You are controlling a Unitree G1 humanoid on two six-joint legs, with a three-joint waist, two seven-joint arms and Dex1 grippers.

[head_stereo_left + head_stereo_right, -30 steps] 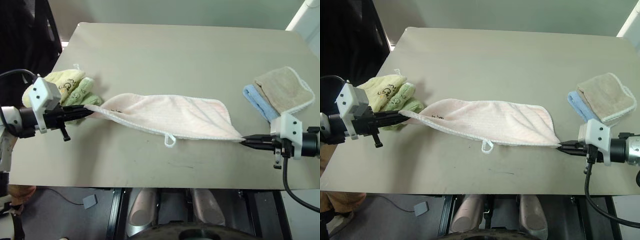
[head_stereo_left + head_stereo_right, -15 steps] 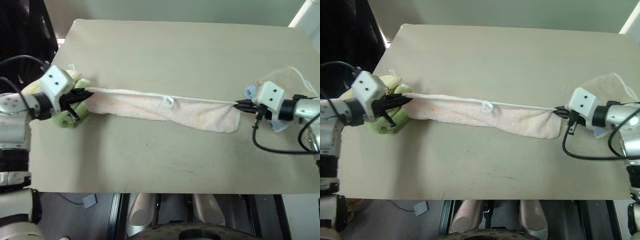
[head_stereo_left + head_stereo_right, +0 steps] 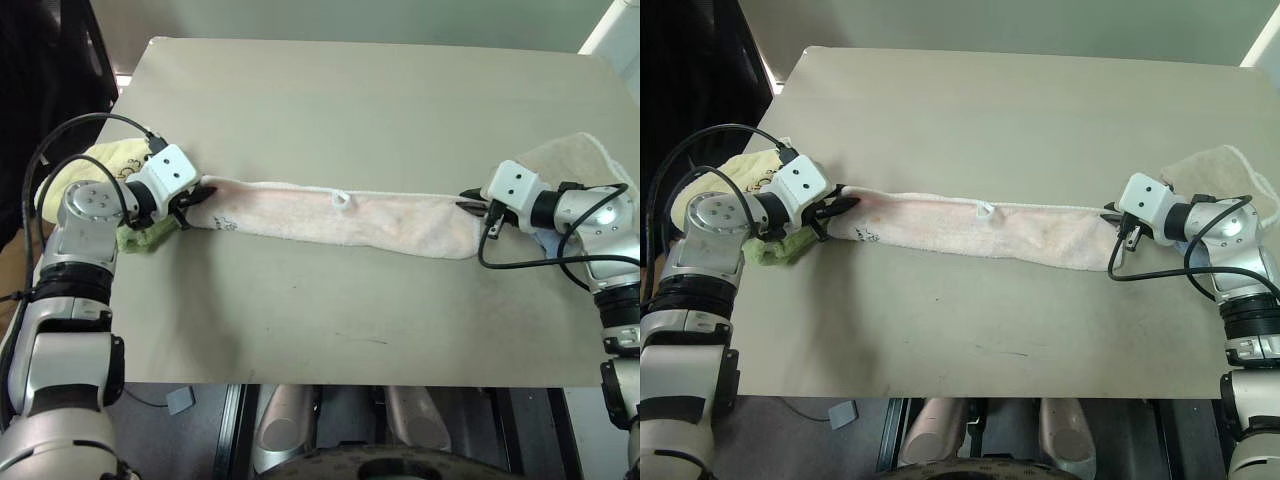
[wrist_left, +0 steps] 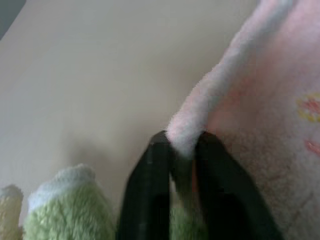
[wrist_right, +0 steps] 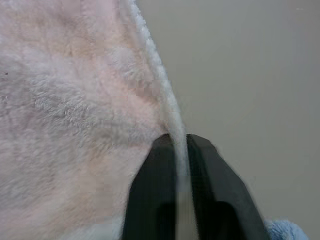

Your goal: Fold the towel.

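Note:
The pale pink towel lies flat across the middle of the table as a long narrow strip, folded lengthwise, with its white loop on the far edge. My left gripper sits low at the strip's left end. Its black fingers are pinched on the white-trimmed corner. At the right end my right gripper is shut on the towel's thin white edge. A small dark embroidered mark shows near the left end.
A yellow towel and a green one lie bunched behind and under my left hand. A beige towel with white edging sits behind my right hand, with a bit of blue cloth beside it. The tan table spreads wide in front.
Both grippers carried the towel's near edge away from me and down. The hanging, stretched towel now lies on the table as a folded strip. The hands ended close to the side piles.

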